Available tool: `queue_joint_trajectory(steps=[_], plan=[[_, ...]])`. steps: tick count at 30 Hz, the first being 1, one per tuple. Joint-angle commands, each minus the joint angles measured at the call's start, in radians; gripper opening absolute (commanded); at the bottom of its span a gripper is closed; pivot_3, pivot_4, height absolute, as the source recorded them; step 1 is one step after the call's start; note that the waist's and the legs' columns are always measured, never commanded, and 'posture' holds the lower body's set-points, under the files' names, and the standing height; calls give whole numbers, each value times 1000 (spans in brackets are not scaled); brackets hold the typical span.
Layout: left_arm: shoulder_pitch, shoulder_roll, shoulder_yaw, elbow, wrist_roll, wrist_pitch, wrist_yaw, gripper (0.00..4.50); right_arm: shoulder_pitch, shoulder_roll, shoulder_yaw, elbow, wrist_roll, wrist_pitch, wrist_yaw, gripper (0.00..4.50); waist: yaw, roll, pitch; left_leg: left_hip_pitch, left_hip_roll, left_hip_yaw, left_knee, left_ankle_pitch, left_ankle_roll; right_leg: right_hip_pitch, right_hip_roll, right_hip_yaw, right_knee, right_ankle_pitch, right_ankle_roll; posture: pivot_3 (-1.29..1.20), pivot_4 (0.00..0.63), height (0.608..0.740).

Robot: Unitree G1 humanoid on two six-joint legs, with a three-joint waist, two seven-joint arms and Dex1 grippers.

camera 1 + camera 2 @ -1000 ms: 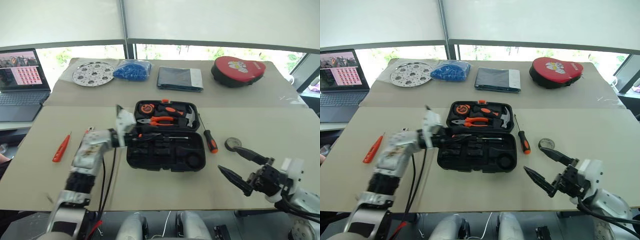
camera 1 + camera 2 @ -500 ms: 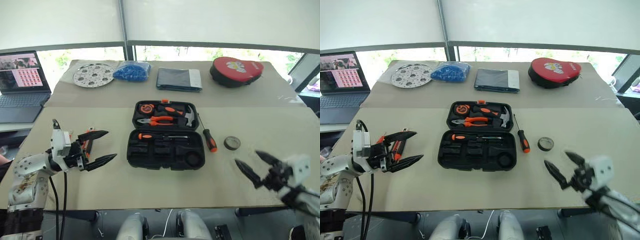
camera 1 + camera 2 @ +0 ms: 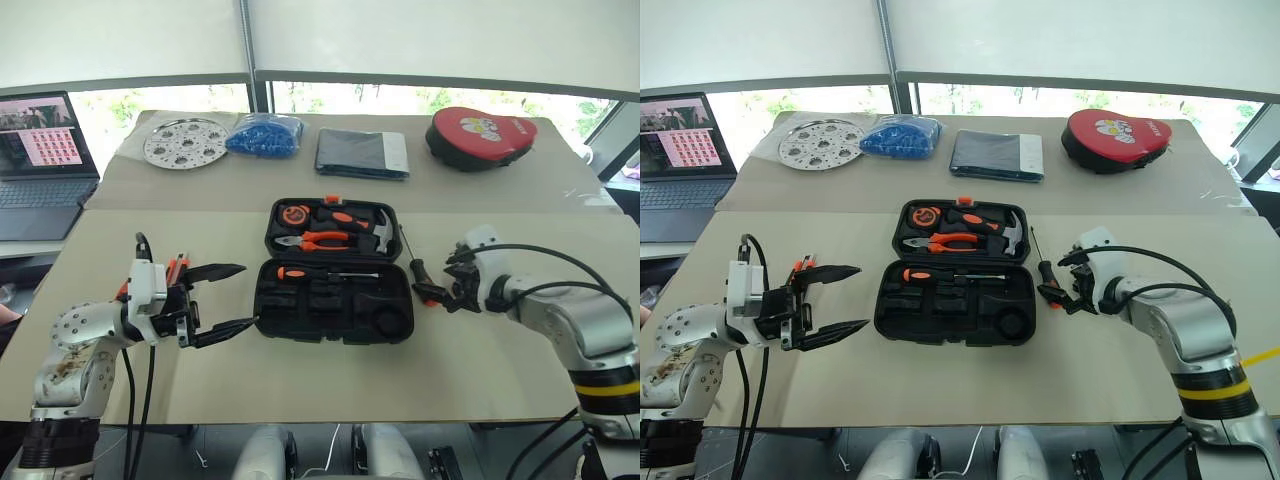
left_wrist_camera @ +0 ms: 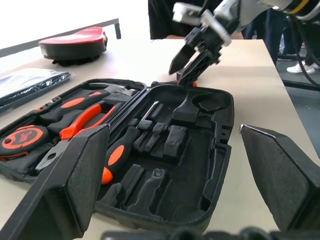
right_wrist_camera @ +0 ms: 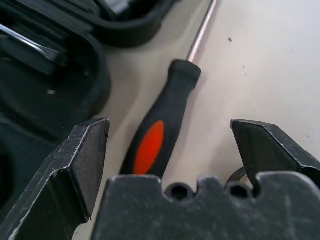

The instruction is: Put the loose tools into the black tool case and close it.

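Case: black tool case (image 3: pixel 333 272) lies open in the middle of the beige table (image 3: pixel 330 370), lid part away from the robot, tray part nearer.
Lid contents: tape measure (image 3: pixel 293 215), pliers (image 3: pixel 318 240) and hammer (image 3: pixel 378 230) sit in their recesses.
Tray contents: one screwdriver with an orange-black handle (image 3: pixel 318 273) lies along the far edge of the tray; the other recesses look bare.
Loose screwdriver: second screwdriver (image 5: pixel 160 130) lies on the table just beside the case's right edge, shaft pointing away from the robot.
Right gripper: right gripper (image 3: pixel 440 289) hangs over that screwdriver's handle, fingers spread to either side of it and not touching it.
Left gripper: left gripper (image 3: pixel 222 300) is level, left of the case and apart from it, pointing toward it, fingers spread wide with nothing between them.
Other loose tools: orange tools (image 3: pixel 800 268) lie on the table behind the left gripper, partly hidden; which ones, I cannot tell.
Back of table: metal disc (image 3: pixel 185 142), blue bag (image 3: pixel 265 137), dark folder (image 3: pixel 360 153), red pouch (image 3: pixel 478 133).
Far left: laptop (image 3: pixel 42 150), screen on.
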Motion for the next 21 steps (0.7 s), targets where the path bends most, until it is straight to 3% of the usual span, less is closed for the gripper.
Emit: queue_joint_trajectory(steps=[1,7,15,21], plan=[[1,6,7,-46,-8,-14,10,4500,-38,26,16,11,-22,40,-8,3122,-1,0,0,0,0,0,0,0,0,0,0,0,0,0,0,0,150,740],[11,9,16,-58,-14,-20,9,4500,-64,82,-22,24,-32,62,-26,1174,-3,0,0,0,0,0,0,0,0,0,0,0,0,0,1,0,150,740],[10,-17,60,-80,-95,32,69,4500,-114,86,-172,-15,-80,-88,-69,1070,-11,0,0,0,1,0,0,1,-1,-1,1,0,1,0,1,0,150,740],[81,-4,112,-35,-39,-6,119,4500,-177,2,52,-56,-105,-527,422,1070,-27,0,0,2,1,0,-1,1,-1,-1,3,1,0,0,1,0,150,740]])
